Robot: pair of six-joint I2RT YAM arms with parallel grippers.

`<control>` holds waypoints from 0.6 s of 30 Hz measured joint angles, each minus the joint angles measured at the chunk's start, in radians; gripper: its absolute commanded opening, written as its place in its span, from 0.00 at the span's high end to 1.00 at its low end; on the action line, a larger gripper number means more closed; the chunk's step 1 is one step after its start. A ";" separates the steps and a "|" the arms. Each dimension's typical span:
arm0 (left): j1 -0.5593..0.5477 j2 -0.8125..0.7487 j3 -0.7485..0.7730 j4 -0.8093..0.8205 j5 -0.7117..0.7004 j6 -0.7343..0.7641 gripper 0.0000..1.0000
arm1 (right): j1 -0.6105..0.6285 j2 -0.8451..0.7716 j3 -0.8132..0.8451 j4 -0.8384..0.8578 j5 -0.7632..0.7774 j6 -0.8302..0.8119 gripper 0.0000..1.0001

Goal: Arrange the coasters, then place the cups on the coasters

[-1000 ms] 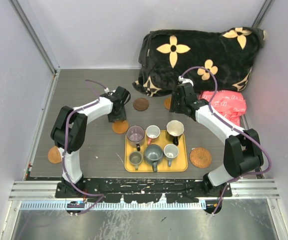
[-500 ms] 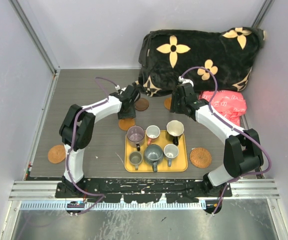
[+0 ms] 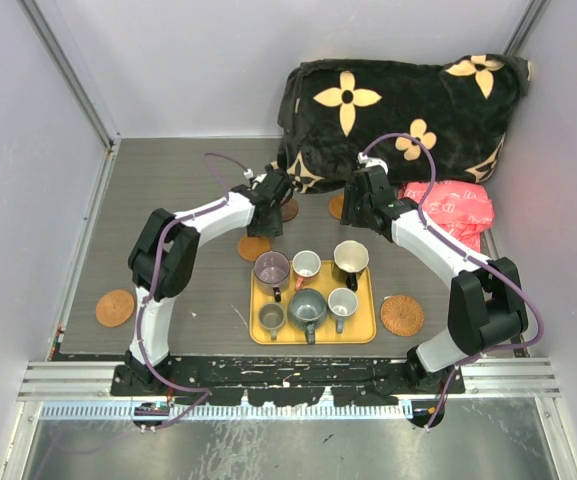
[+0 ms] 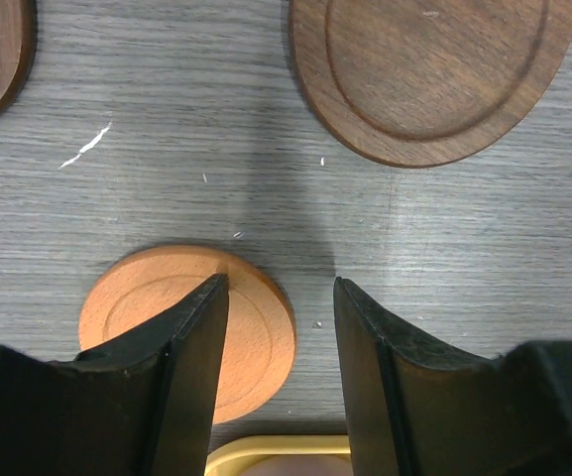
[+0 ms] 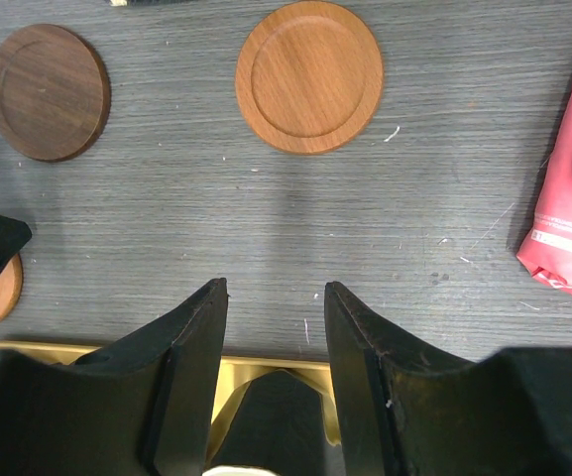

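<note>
Below your L claw [image 4: 278,288], jaws spread, orange coaster [image 4: 137,302] lies partly under one finger; dark coaster [image 4: 434,69] farther ahead.

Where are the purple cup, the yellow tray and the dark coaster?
purple cup [image 3: 271,268]: top view, its open mouth.
yellow tray [image 3: 258,335]: top view, its near left corner.
dark coaster [image 5: 48,91]: right wrist view, its centre.

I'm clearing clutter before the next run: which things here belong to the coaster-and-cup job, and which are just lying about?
Job:
- wooden coasters
- two wicker coasters
- six cups, standing on the yellow tray

Lying about:
- black flowered blanket
- pink bag
</note>
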State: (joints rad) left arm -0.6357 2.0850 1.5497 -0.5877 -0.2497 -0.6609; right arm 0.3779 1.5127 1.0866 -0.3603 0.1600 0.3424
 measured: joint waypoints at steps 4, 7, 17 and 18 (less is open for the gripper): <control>-0.002 0.001 0.003 -0.004 -0.004 0.000 0.52 | 0.000 0.000 0.000 0.000 0.000 0.000 0.50; -0.013 0.001 0.003 -0.005 -0.009 -0.002 0.52 | 0.000 0.000 0.000 0.000 0.000 0.000 0.50; -0.030 -0.085 -0.106 -0.038 -0.054 -0.005 0.50 | 0.000 0.000 -0.001 0.001 -0.002 0.001 0.50; -0.028 -0.103 -0.125 -0.045 -0.059 -0.006 0.50 | 0.000 0.000 -0.001 0.001 -0.003 0.001 0.50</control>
State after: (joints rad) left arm -0.6636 1.9816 1.4250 -0.6327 -0.3084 -0.6674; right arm 0.3779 1.5127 1.0859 -0.3592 0.1574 0.3431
